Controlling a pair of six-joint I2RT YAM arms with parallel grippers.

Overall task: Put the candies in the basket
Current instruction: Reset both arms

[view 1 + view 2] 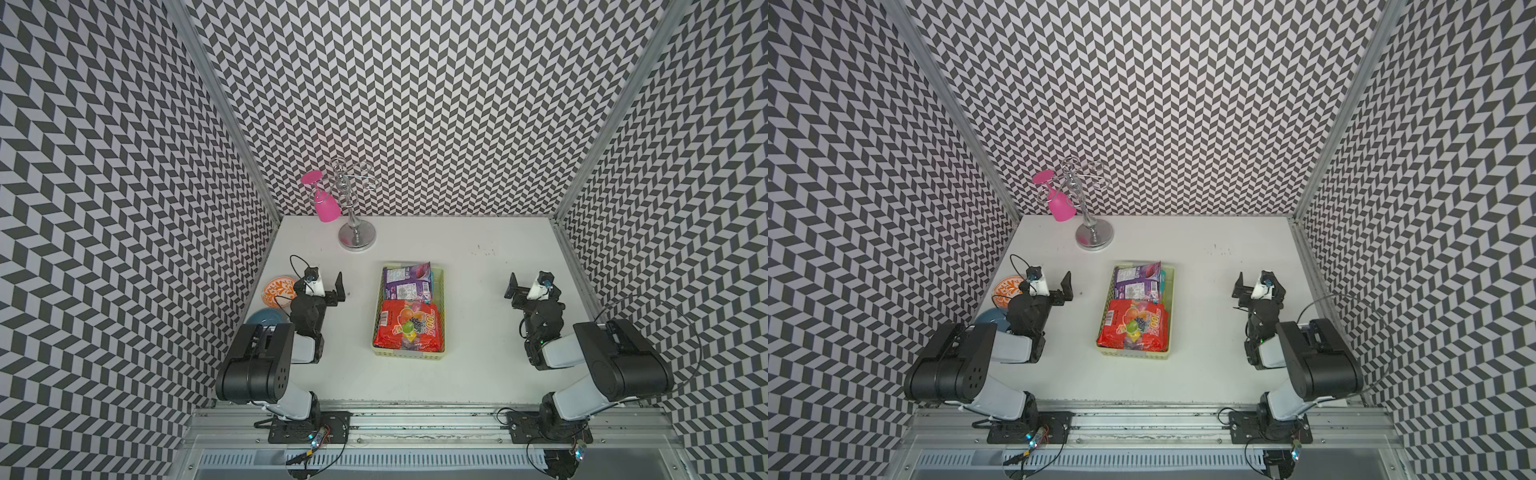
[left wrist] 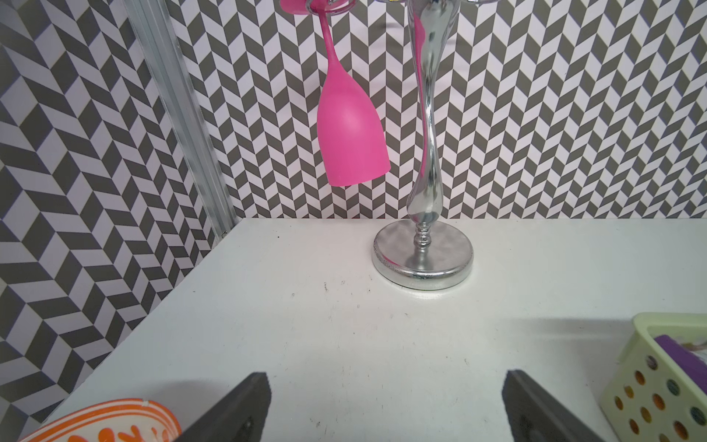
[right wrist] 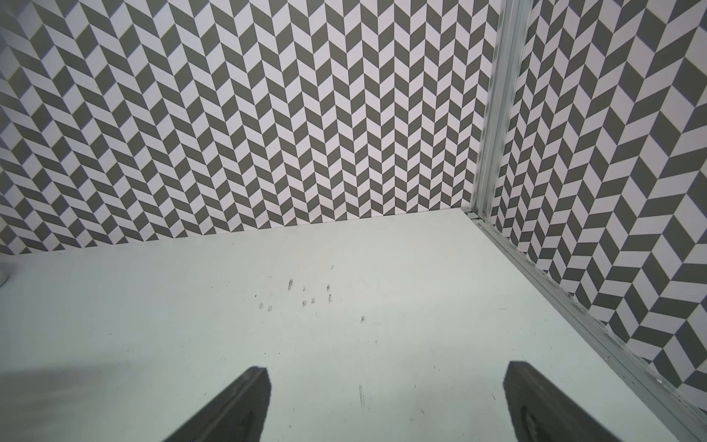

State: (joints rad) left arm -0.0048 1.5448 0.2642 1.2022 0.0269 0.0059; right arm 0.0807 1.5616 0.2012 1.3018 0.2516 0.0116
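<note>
At the basket's 9 o'clock, the left gripper (image 2: 386,377) hangs released, empty. The pale green basket (image 1: 409,353) sits mid-table, holding a purple candy bag (image 1: 405,280) toward 12 o'clock and a red candy bag (image 1: 409,326) toward 6. At 3 o'clock, the right gripper (image 3: 388,369) gapes, empty.

We're looking out past the right gripper (image 3: 386,371), its two dark fingers (image 3: 245,405) standing wide apart over the white table (image 3: 153,306). At twelve o'clock from the fingers we're seeing a cluster of small scuff marks (image 3: 306,300), with the chevron wall (image 3: 267,114) rising beyond. At two o'clock, an aluminium post (image 3: 497,114) is standing in the corner.
</note>
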